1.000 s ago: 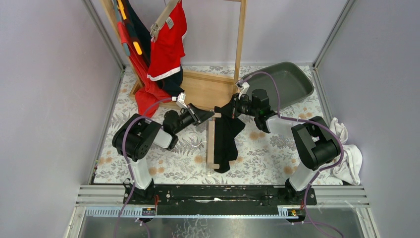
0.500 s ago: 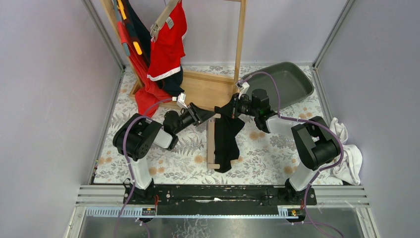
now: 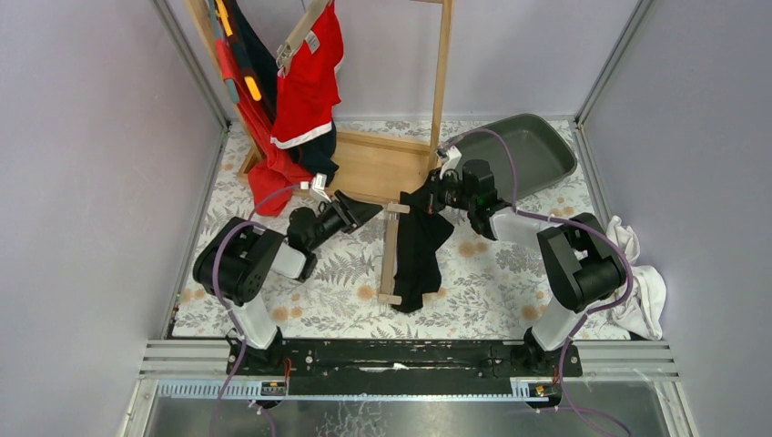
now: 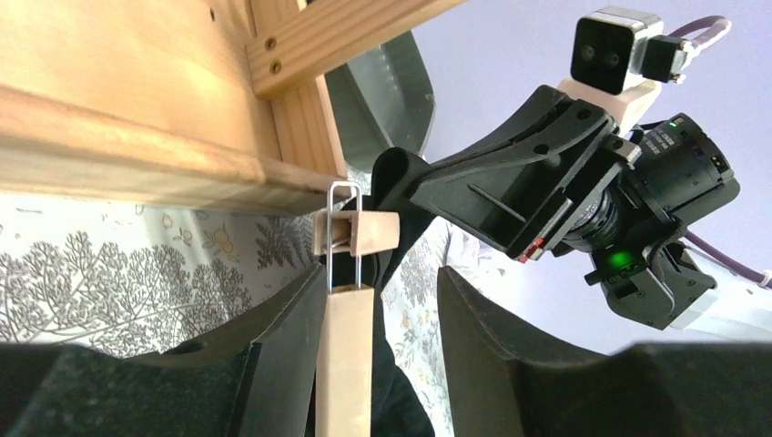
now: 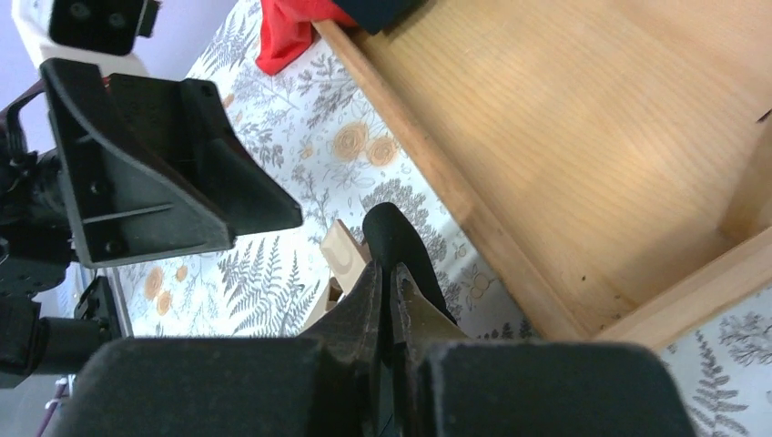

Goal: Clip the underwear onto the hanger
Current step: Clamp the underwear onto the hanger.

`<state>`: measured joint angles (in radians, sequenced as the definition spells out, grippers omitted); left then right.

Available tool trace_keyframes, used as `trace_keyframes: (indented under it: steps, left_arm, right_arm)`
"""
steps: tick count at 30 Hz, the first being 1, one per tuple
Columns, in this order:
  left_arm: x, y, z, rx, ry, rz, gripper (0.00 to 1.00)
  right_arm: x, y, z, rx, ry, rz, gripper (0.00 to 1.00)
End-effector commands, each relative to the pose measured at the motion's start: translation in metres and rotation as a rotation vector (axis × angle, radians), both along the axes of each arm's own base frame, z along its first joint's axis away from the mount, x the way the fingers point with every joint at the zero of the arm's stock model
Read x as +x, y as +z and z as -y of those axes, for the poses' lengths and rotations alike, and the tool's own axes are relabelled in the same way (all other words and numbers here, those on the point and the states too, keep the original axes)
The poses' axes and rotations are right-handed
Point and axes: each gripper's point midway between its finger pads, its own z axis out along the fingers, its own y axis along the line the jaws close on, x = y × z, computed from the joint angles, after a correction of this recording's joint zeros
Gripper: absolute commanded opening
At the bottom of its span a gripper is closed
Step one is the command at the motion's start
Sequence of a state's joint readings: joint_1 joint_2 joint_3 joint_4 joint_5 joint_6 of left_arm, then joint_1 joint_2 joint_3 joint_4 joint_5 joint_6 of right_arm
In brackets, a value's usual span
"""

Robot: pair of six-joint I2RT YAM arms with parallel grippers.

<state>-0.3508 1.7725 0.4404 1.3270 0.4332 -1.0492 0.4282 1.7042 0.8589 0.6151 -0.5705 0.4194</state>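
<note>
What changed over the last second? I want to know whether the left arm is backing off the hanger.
The left gripper drew back leftward from the clip end of the hanger, jaws open. The right gripper edged slightly toward the rack and stays shut on the black underwear. The red garments and grey tray are unchanged.

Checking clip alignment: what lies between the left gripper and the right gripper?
The hanger's clip, in the top view, between the left gripper and the right gripper, which pinches the underwear.
</note>
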Motion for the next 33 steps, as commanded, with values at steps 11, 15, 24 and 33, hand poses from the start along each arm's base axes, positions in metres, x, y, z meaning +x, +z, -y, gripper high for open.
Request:
trace_keyframes:
  steps: [11, 15, 24, 33]
  left_arm:
    - [-0.012, 0.007, -0.034, 0.120, 0.125, 0.054, 0.54]
    - [-0.020, 0.002, -0.039, 0.146, 0.130, 0.047, 0.59]
    - [-0.032, -0.007, -0.042, 0.151, 0.123, 0.025, 0.62]
    - [-0.032, -0.010, -0.042, 0.152, 0.125, 0.013, 0.67]
  right_arm:
    - [0.071, 0.031, 0.003, -0.046, -0.085, 0.132, 0.00]
    - [0.091, 0.031, 0.001, -0.039, -0.120, 0.124, 0.00]
    - [0.112, 0.038, 0.026, -0.097, -0.302, 0.125, 0.60]
    - [0.042, 0.056, 0.023, -0.078, -0.224, 0.109, 0.60]
